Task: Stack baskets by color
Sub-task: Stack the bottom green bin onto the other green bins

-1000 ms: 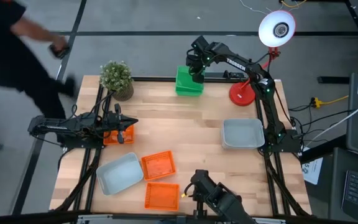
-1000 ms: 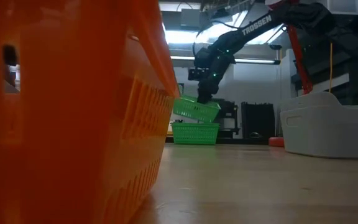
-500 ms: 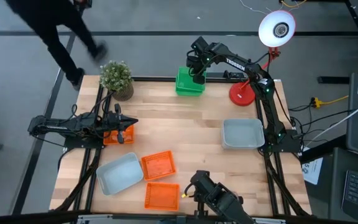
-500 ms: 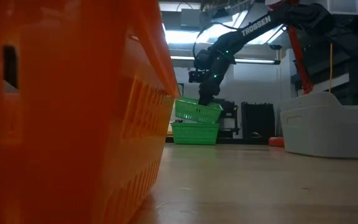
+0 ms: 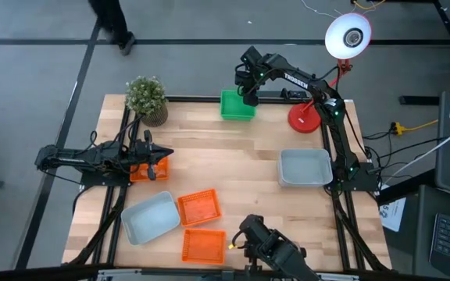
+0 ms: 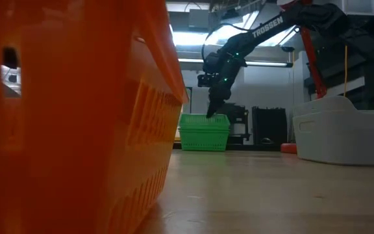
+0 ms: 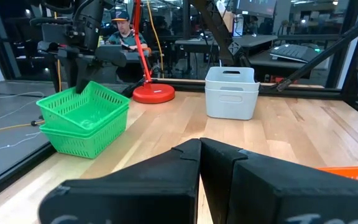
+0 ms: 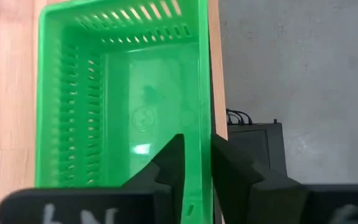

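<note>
Two bright green baskets [image 5: 237,106] stand nested at the table's far edge, the upper one [image 8: 123,106] sitting in the lower. My right gripper [image 8: 197,165] points down over the stack's far wall, open, one finger inside the upper basket and one outside. My left gripper [image 5: 166,154] waits shut at the table's left, level above an orange basket [image 5: 141,172]. Two more orange baskets [image 5: 198,208] [image 5: 203,244] and a pale grey one [image 5: 151,217] lie near the front. Another grey basket [image 5: 305,167] rests at the right. My right gripper's fingers [image 8: 171,163] stand on either side of the upper green basket's far wall [image 8: 205,134], coming from above. I cannot tell whether they touch it. The basket rests in the lower one, not lifted.
A red lamp base [image 5: 305,117] stands just right of the green stack and a potted plant [image 5: 147,97] at the far left corner. A dark device [image 5: 272,246] sits at the near edge. Bare wood lies in the table's middle. A person's legs [image 5: 112,19] show on the floor beyond.
My right gripper has opened and let go of the upper green basket. The basket, held tilted above the lower one a second ago, has dropped into it and sits level. The person has walked along the floor beyond the far edge.
</note>
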Motion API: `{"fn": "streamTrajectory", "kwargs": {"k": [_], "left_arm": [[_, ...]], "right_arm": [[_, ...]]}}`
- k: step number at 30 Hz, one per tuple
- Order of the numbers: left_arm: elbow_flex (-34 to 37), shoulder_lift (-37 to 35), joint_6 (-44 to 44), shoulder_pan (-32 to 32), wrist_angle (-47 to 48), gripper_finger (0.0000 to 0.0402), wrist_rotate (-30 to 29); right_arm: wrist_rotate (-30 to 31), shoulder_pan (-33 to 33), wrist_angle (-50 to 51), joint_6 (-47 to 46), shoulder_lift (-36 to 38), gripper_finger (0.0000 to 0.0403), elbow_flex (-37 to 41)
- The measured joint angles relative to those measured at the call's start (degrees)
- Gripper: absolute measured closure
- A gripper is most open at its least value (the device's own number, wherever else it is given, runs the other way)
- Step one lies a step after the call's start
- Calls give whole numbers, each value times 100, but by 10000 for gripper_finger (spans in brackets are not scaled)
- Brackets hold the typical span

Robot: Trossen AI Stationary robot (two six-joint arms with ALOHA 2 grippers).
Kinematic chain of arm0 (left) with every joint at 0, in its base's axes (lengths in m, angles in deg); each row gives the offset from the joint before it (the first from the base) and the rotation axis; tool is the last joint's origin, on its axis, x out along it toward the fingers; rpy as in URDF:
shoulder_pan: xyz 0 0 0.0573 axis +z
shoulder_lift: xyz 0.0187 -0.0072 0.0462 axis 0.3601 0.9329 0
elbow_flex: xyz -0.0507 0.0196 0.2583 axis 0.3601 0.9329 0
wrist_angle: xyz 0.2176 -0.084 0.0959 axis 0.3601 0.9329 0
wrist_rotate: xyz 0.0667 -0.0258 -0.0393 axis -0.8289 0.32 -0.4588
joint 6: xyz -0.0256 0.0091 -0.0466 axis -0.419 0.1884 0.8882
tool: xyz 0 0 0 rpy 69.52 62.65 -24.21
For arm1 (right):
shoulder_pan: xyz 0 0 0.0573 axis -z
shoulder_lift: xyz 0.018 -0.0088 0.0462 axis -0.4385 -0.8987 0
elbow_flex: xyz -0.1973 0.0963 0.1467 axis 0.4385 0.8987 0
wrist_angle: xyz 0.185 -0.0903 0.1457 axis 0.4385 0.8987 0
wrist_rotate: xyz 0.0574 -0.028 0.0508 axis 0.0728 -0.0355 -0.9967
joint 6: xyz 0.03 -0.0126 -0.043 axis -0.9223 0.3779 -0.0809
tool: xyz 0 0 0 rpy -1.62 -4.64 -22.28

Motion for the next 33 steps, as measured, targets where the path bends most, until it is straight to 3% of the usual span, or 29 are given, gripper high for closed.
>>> {"fn": "streamTrajectory", "kwargs": {"k": [4, 19, 33], "left_arm": [[0, 0, 0, 1, -1, 401, 0], [0, 0, -25, 2, 1, 401, -2], [0, 0, -275, 2, -1, 401, -4]], "right_arm": [[-308, 0, -3, 0, 0, 322, 0], [29, -48, 30, -149, 0, 323, -1], [8, -304, 1061, -302, 9, 324, -1067]]}}
